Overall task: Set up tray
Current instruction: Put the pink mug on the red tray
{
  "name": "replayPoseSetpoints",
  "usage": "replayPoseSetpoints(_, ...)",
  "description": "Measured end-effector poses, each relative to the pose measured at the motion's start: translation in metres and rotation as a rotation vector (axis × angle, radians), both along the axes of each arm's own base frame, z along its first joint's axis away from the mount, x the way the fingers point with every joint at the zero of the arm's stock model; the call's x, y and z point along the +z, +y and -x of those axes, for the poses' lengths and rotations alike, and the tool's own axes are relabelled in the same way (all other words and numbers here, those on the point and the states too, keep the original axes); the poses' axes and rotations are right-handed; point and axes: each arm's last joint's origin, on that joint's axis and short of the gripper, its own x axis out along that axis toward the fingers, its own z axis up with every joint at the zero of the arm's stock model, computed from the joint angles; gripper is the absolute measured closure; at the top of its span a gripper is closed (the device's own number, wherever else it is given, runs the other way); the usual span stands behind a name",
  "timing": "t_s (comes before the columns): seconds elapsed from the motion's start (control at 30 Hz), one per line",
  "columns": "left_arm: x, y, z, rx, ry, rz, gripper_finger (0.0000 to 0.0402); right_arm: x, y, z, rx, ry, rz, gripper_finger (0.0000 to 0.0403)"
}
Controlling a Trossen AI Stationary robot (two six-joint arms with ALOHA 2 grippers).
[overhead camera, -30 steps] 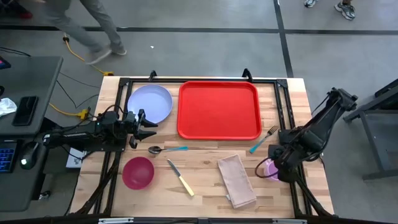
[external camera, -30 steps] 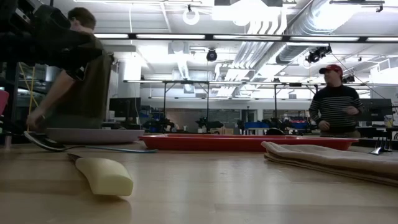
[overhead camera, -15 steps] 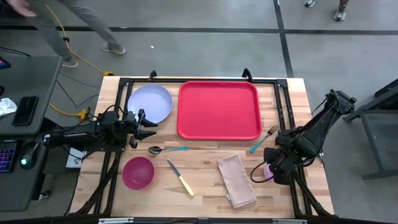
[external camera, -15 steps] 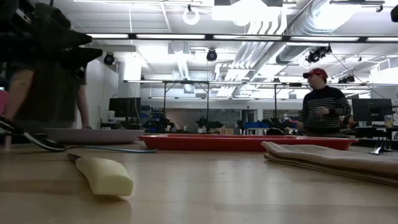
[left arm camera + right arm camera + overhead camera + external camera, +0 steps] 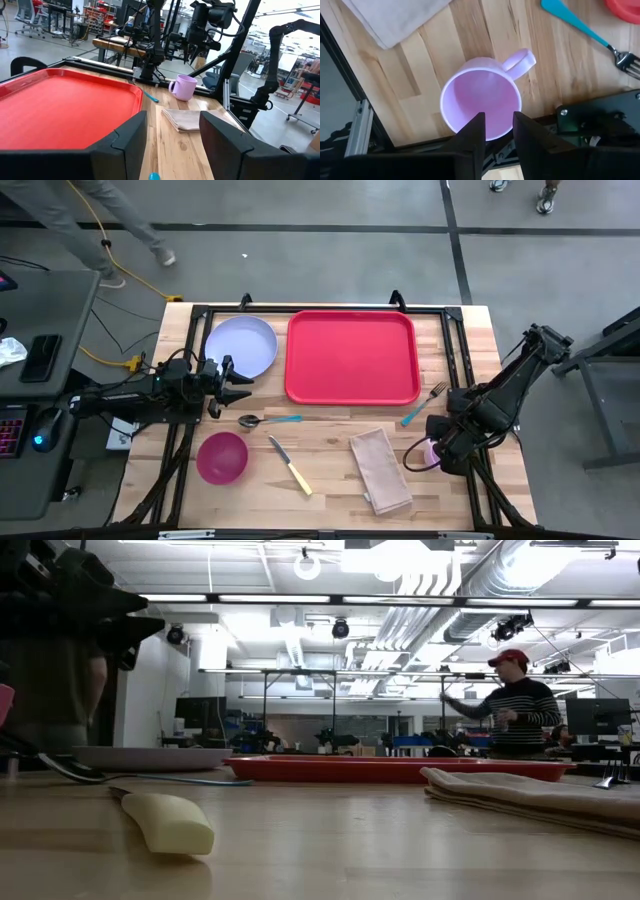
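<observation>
The red tray (image 5: 352, 357) lies flat at the table's far middle and also shows in the left wrist view as tray (image 5: 65, 115) and level in the low view as tray (image 5: 400, 769). A pale pink mug (image 5: 480, 104) stands upright near the table's right near corner, mug (image 5: 431, 453). My right gripper (image 5: 499, 134) is open and hangs over the mug's rim on the side away from its handle (image 5: 520, 61). My left gripper (image 5: 228, 385) waits open just left of the tray, near the lavender plate (image 5: 240, 345).
A blue-handled fork (image 5: 425, 403) lies between tray and mug. A folded beige napkin (image 5: 380, 471), a yellow-handled knife (image 5: 290, 465), a spoon (image 5: 268, 420) and a magenta bowl (image 5: 222, 457) lie along the near half. Black frame rails (image 5: 600, 120) border the table's right edge.
My right gripper has shifted a little toward the table's near-left and settled over the mug, covering more of it in the high view. The people beyond the table have walked on. Nothing on the table has moved.
</observation>
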Motion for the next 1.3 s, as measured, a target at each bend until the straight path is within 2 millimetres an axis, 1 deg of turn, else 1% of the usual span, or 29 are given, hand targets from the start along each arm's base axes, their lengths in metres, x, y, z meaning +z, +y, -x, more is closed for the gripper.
replayPoseSetpoints(0.13,0.000,0.000,0.000,0.000,0.000,0.000,0.0190,0.000,0.000,0.000,-0.030,0.004,-0.002,0.0319)
replayPoseSetpoints(0.3,0.000,0.000,0.000,0.000,0.000,0.000,0.0190,-0.003,0.000,0.001,-0.054,0.012,0.001,0.0295)
replayPoseSetpoints(0.37,0.000,0.000,0.000,0.000,0.000,0.000,0.0190,-0.013,-0.001,0.003,-0.074,0.051,-0.006,0.0285)
replayPoseSetpoints(0.53,0.000,0.000,0.000,0.000,0.000,0.000,0.0190,-0.049,-0.004,0.009,-0.069,0.157,-0.030,0.0270)
replayPoseSetpoints(0.67,0.000,0.000,0.000,-0.001,0.000,0.000,0.0190,-0.063,-0.008,0.013,-0.073,0.187,-0.009,0.0267)
replayPoseSetpoints(1.0,0.000,0.000,0.000,-0.003,0.000,0.000,0.0190,-0.065,-0.008,0.012,-0.105,0.151,0.013,0.0269)
replayPoseSetpoints(1.3,0.000,0.001,0.000,0.047,0.000,0.002,0.0190,-0.065,-0.007,0.011,-0.118,0.140,0.013,0.0269)
